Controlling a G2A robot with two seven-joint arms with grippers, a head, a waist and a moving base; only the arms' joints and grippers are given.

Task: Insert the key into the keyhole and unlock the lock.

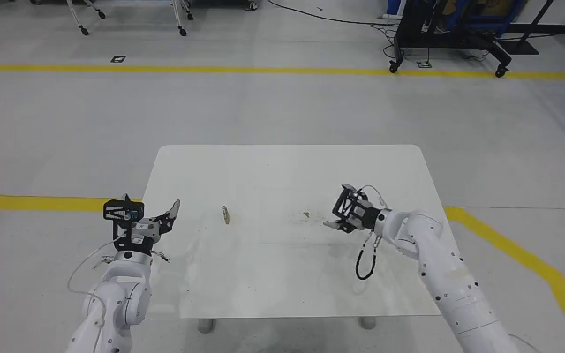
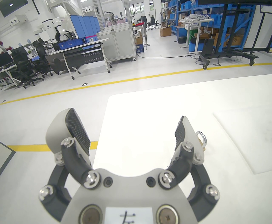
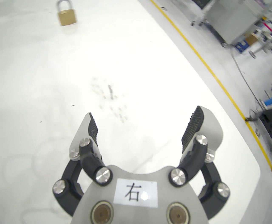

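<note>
Brass padlock [image 3: 66, 16] upright on white table [image 1: 265, 168], near left gripper [image 2: 127, 118]; likely key [image 1: 306, 214] beside right gripper [image 3: 144, 114]. Both jaws spread, empty. Padlock probably dense, rigid, slick: best pinched across body.

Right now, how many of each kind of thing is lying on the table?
Brass padlock: 1
Small thing, probably the key: 1
Flat white sheet: 1
Total: 3
</note>
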